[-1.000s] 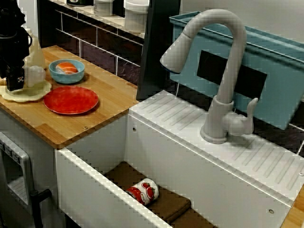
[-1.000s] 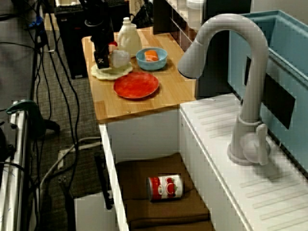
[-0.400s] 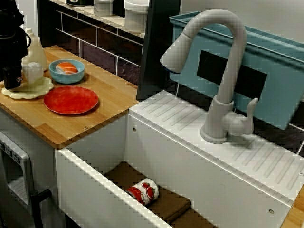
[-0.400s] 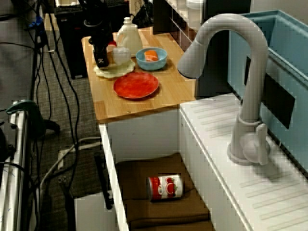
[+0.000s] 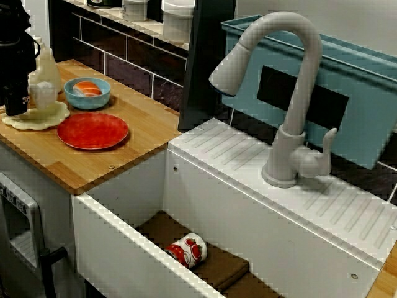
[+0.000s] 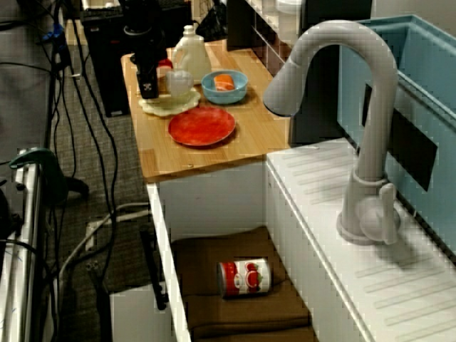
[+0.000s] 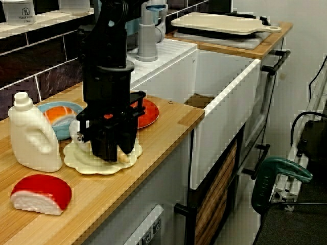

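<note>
Counter-end view: gripper (image 7: 109, 152) hangs low over the cream plate (image 7: 82, 164). Its black body partly hides the fingers, but they are fairly narrow.
Object: white-headed object with a tan end is held in the gripper, over that plate.
Surface: wooden counter (image 7: 158, 133) carries a white bottle (image 7: 31, 133), blue bowl (image 5: 87, 93), red plate (image 5: 93, 130) and red-and-white piece (image 7: 41, 194).
Sink: white basin (image 5: 118, 226) with a brown mat (image 6: 214, 313) and a red can (image 5: 188, 250) lying on its side; grey faucet (image 5: 291, 93) stands behind.
Room: dark tiled wall (image 5: 133, 65) behind the counter; cables (image 6: 92, 142) trail over carpet in the view from above.
</note>
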Motion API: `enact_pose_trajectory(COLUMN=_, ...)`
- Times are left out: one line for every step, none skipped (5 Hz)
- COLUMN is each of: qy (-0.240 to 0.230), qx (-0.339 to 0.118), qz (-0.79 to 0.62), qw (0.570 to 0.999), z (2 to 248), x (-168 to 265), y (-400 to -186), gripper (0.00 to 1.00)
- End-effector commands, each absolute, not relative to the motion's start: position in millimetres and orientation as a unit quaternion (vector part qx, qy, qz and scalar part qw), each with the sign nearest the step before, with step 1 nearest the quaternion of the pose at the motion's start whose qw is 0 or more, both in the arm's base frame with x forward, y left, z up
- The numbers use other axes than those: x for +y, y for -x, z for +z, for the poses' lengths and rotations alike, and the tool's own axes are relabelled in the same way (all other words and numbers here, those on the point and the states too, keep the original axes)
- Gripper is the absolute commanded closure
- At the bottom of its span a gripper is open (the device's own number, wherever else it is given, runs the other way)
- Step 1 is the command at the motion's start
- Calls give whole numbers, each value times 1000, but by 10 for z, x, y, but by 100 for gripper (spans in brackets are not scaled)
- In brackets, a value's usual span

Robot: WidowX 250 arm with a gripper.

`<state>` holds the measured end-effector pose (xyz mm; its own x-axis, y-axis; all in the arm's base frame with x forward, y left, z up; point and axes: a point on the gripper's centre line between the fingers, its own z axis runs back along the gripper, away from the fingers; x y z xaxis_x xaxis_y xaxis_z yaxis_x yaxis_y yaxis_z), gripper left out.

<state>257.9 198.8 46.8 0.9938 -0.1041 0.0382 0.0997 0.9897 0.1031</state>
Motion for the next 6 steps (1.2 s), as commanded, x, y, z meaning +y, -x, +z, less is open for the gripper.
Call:
enact_pose_trajectory(qy=-70, qx=-61, qz=-77, qw=993, z=980, x=1788, y=-2888, gripper=100)
enact_pose_trajectory(qy=-76, qx=-65, qz=-69, qw=993, z=996, x=1560, y=-3051, gripper=100)
enact_pose_trajectory(qy=-53, qx=-86, qz=-55, qw=993, z=1213, x=1514, y=-3045, gripper=100)
enact_pose_trajectory(qy=-42, qx=-83, qz=-71, qw=993, z=1323, x=1343, y=-3129, gripper=100)
enact_pose_trajectory(qy=-25, qx=-72, qz=-106, qw=991, z=1418, x=1048, y=-3234, gripper=100)
enact_pose_trajectory(qy=-18, qx=-78, qz=-116, qw=990, z=1503, x=948, y=-3198, gripper=100)
